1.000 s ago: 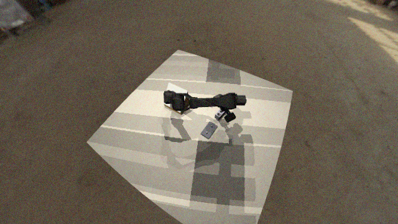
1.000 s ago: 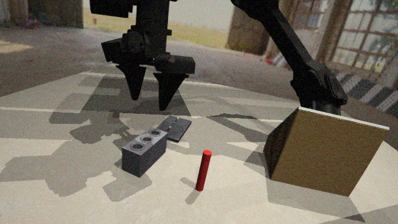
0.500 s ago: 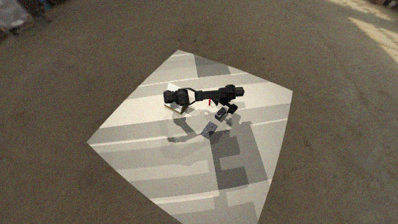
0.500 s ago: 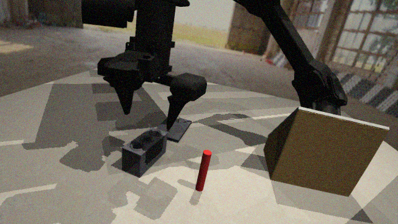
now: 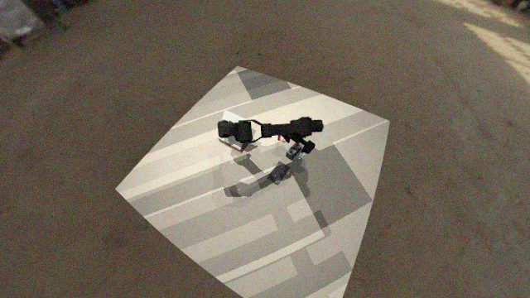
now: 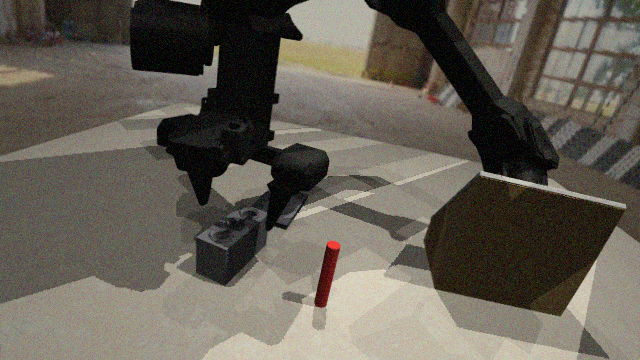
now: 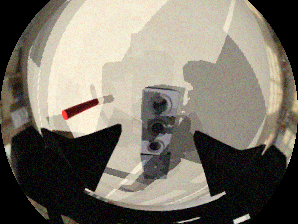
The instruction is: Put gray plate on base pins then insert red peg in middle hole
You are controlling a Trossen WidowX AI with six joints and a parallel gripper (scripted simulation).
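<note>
The gray plate is a thick block with three holes on top. It rests on the table beside the base, off its pins. The base is a flat, darker slab, partly hidden by a finger in the exterior view; its pins are not clear. The red peg stands upright, apart from both. My gripper is open and empty, pointing down above the plate. In the wrist view the plate shows between the two fingers.
A large box with brown sides and a white top stands beside the arm's foot, on the far side of the peg from the plate. The arm reaches over from there. Patterned light and arm shadows cover the table.
</note>
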